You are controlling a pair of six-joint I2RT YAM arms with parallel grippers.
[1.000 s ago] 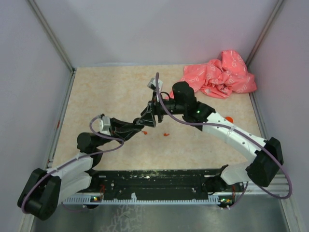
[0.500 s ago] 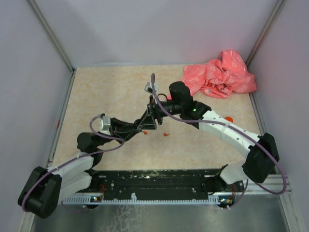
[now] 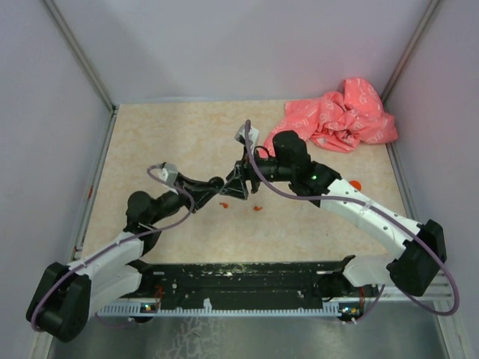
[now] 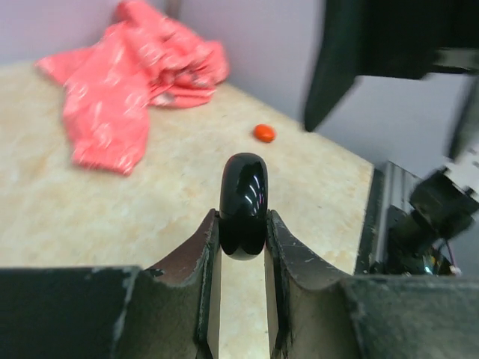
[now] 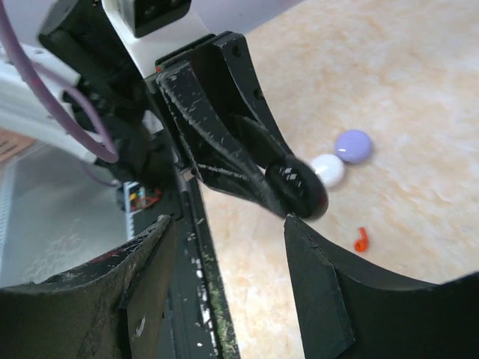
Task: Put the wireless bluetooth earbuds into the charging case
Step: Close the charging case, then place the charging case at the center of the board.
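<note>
Lowered slightly since a moment ago, the left gripper [image 4: 242,224] is clenched on a glossy black disc [image 4: 243,202] over the surface [image 3: 150,142]. Beside it the right gripper [image 5: 228,232] gapes. A red earbud piece [image 5: 361,239] lies nearby, unpicked; fetching it seems next.

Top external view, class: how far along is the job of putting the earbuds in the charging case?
Done: nothing is visibly inserted; no earbud shows seated in anything. In hand: the left gripper is shut on a glossy black disc, and the open right gripper faces it. Left: a red earbud piece lies loose on the table, near a white disc and a purple disc.
</note>
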